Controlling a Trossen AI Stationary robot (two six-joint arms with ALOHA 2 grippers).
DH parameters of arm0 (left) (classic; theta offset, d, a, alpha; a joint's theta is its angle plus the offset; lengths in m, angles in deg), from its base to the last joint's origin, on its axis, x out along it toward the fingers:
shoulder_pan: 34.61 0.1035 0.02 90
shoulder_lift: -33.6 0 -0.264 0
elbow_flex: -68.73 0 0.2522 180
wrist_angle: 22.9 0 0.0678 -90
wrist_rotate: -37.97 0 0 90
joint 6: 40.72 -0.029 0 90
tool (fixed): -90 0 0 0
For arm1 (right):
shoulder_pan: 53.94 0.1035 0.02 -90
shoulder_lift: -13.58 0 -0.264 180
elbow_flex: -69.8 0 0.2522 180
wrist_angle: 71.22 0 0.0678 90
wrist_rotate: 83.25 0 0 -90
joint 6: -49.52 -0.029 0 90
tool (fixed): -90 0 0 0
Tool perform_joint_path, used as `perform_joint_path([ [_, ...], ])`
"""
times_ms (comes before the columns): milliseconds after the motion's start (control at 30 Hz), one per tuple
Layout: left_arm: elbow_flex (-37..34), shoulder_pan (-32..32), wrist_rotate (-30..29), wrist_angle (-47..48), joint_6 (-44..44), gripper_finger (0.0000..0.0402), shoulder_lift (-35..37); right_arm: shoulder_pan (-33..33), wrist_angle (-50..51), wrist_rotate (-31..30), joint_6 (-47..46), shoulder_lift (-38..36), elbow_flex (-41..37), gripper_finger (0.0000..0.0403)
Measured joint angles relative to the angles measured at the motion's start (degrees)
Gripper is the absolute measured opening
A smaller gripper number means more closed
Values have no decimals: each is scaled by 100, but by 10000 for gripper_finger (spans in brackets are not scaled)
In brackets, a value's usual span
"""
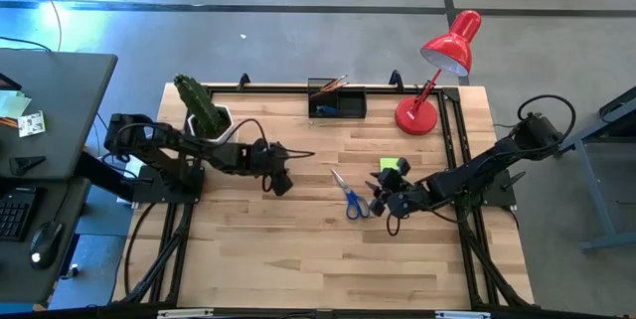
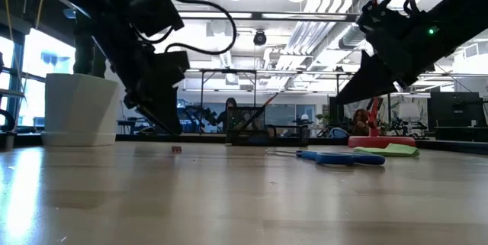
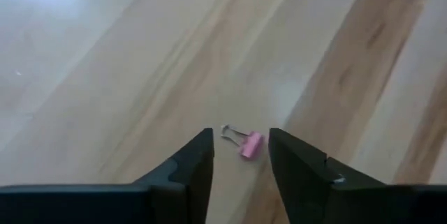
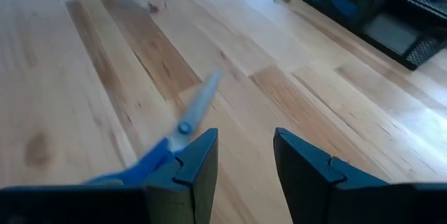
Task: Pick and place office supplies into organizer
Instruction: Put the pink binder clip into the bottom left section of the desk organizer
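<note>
Holding pencils [image 1: 328, 84] and a blue block [image 1: 325, 110], the organizer [image 1: 337, 103] sits beyond both grippers' parted, empty fingers

On the bench [image 1: 298, 249] there was one pair of scissors [image 1: 350, 198], one green sticky-note pad [image 1: 390, 165] and one small pink binder clip [image 3: 250, 143]. One black organizer [image 1: 337, 102] stood at the far edge, with what looked like two pencils [image 1: 328, 85] leaning in it, though the exact number was hard to tell, and one small blue item [image 1: 326, 110]. There was one red lamp [image 1: 437, 76] and one potted cactus [image 1: 202, 108]. Two robot arms reached in, each with two fingers.
</note>
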Motion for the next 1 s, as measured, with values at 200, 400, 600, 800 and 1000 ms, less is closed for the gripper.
perform_joint_path([
  [200,0,-265,-300,-31,546,146,-37,0,-524,6,257,0,0,133],
  [400,0,-260,-945,169,960,142,-46,0,-788,92,290,0,0,133],
  [600,0,-332,-618,-101,1761,139,-108,0,-962,106,307,0,0,133],
  [800,1,-468,-737,-74,2037,138,-251,0,-935,159,315,-1,0,133],
  [1000,1,-459,-848,-133,2291,138,-686,0,-943,214,460,-1,0,133],
])
